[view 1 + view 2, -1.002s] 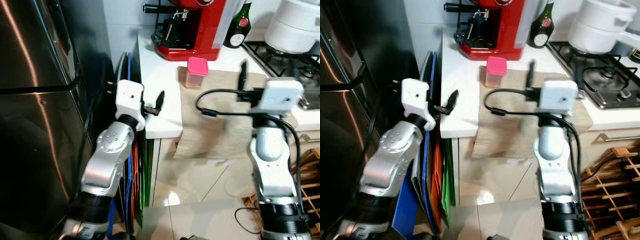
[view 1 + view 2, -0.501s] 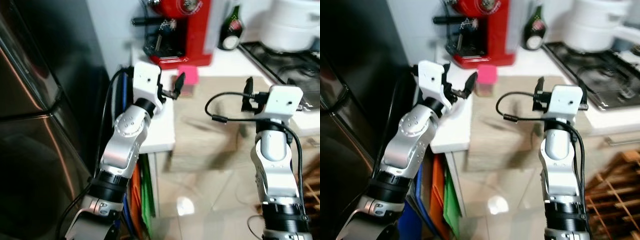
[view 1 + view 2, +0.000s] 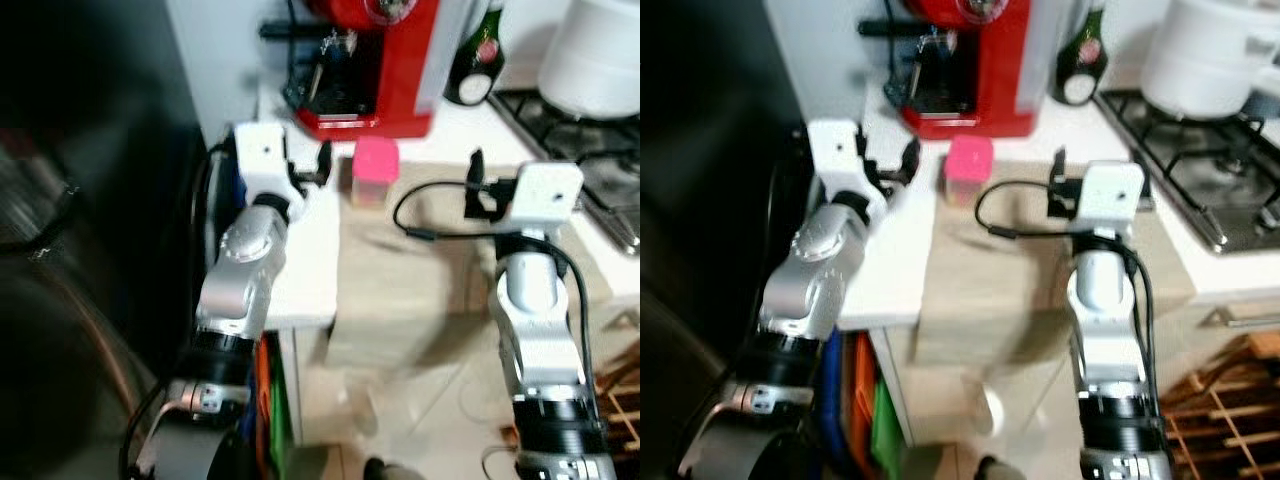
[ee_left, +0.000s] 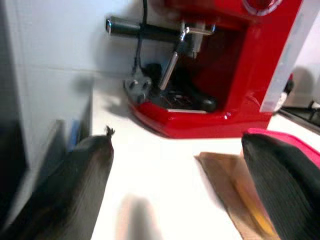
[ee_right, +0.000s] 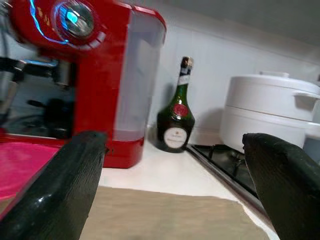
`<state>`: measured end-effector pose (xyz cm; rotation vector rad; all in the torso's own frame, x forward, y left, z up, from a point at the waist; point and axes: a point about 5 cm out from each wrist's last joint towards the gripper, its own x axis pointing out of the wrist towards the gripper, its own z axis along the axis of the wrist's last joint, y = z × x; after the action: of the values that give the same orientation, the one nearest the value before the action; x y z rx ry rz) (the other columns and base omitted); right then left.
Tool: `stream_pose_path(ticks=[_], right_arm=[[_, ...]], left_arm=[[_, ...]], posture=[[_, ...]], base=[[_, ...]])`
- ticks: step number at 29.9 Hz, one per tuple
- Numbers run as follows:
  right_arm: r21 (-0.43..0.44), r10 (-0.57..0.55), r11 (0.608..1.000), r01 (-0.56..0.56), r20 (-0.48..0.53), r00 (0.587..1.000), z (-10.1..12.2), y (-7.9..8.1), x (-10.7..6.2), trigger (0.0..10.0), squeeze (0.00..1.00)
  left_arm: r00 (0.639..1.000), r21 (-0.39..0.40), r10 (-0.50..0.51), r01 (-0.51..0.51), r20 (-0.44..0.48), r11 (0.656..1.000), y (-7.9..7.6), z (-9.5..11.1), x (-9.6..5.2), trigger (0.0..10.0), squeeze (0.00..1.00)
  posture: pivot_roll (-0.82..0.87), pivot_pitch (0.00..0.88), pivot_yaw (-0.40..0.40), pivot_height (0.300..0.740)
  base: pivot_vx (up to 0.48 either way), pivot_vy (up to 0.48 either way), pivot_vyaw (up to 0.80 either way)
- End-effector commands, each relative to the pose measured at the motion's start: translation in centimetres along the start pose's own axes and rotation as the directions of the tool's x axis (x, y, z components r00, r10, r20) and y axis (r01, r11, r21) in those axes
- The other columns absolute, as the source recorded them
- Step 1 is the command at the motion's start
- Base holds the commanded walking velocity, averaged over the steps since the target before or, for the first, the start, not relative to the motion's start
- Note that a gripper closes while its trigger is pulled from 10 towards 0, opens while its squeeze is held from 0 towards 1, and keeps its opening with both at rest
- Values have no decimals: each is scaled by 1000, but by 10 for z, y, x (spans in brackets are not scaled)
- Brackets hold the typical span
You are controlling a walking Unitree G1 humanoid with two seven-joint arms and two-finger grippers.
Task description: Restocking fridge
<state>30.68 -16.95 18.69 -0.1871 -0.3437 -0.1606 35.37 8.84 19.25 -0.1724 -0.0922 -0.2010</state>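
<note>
A small clear container with a pink lid (image 3: 375, 168) stands on the white counter (image 3: 305, 270), at the edge of a brown mat (image 3: 420, 270). My left gripper (image 3: 312, 170) hovers open over the counter just left of the container, and its wrist view shows the pink lid (image 4: 300, 142) behind one finger. My right gripper (image 3: 477, 188) is open above the mat, right of the container, with nothing in it. The dark fridge (image 3: 80, 220) stands at the left, its front blurred.
A red coffee machine (image 3: 375, 60) and a green bottle (image 3: 480, 55) stand at the back of the counter. A white pot (image 3: 600, 55) sits on the gas stove (image 3: 590, 125). Coloured boards (image 3: 855, 400) stand between fridge and counter. A wooden rack (image 3: 1230, 400) is low right.
The camera has swung and moved closer to the counter. My left arm has risen from beside the counter's edge to over the counter, near the pink-lidded container. The right arm has moved too.
</note>
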Motion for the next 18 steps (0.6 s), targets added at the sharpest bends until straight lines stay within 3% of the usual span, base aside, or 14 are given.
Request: stream_pose_path(ticks=[1,7,9,11,13,17,18], right_arm=[[16,-14,1000,13,2,1000,3,-4,0,10000,0],[157,53,987,-38,-88,995,-1,13,5,10000,0],[228,101,971,-67,-144,984,-5,28,10,10000,0],[264,160,958,-112,-170,972,-8,44,17,10000,0],[254,198,956,-151,-173,965,-7,55,24,10000,0],[219,202,961,-171,-125,971,4,59,34,10000,0],[199,191,966,-167,-111,975,7,55,35,10000,0]], left_arm=[[999,29,-42,42,9,999,-11,4,2,10000,0],[998,67,-63,60,32,996,-12,9,1,10000,0],[996,105,-75,70,49,992,-12,12,1,10000,0],[991,212,-103,82,87,974,-10,17,-2,10000,0],[986,296,-123,85,113,951,-6,20,-6,10000,0],[992,302,-93,63,89,951,10,19,-12,10000,0],[995,269,-73,51,72,962,12,17,-13,10000,0]], posture=[[-102,0,39,740],[-96,0,40,740],[-89,0,40,740],[-78,0,40,740],[-64,0,34,740],[-24,0,11,740],[-20,0,5,740]], base=[[0,0,0],[0,0,0],[0,0,0],[0,0,0],[0,0,0],[0,0,0],[0,0,0]])
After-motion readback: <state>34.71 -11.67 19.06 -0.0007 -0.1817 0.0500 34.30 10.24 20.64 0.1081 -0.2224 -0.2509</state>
